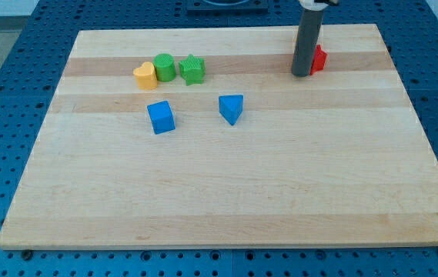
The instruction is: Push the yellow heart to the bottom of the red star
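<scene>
Currently my tip (302, 74) rests touching the red star (319, 58) at the view's top right, holding nothing, having no claw. Yellow heart (145, 75) sits well apart, left, touching the green cylinder (165, 68).

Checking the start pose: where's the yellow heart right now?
The yellow heart sits in the upper left of the board, touching the left side of the green cylinder, far left of my tip.

Single high oblique view over board (226, 192)
</scene>
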Controlling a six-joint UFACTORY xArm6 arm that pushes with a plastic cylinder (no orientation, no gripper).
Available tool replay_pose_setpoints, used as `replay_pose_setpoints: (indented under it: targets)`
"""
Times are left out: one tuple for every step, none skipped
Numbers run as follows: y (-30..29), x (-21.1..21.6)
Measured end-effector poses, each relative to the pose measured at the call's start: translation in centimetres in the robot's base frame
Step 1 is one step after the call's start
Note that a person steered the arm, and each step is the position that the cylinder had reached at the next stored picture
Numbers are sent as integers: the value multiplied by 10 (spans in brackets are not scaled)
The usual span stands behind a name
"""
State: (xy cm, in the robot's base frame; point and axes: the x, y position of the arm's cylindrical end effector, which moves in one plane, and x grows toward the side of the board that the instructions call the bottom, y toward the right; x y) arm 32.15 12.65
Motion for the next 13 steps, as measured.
replay_pose_setpoints:
  targets:
    - [-6,17]
    - [-65,60]
    - [-124,46]
    - [-173,27]
    - [-230,27]
    - [-262,28]
    - [-277,31]
    - [-332,57]
    - [-378,38]
    - [-380,4]
    - [-341,6]
    - [-288,11]
    - [-251,14]
